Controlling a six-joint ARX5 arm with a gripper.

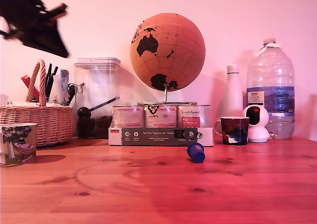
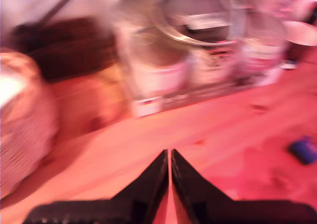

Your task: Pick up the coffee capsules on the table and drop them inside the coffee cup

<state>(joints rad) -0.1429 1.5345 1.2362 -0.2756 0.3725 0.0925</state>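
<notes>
Looking down the wrist view, you see your gripper (image 2: 170, 157) pressed together on nothing, the blue capsule (image 1: 196, 152) lying well apart.

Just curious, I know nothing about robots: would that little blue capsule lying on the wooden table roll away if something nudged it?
Probably. The small glossy blue tapered capsule lies on its side, so it would likely roll in a curve. It looks light and slick, so it may skid on the smooth wooden table.

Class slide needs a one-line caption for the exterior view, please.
Glossy blue coffee capsule lies on the wooden table; pale tree-printed cup waits at the exterior view's left.
</notes>
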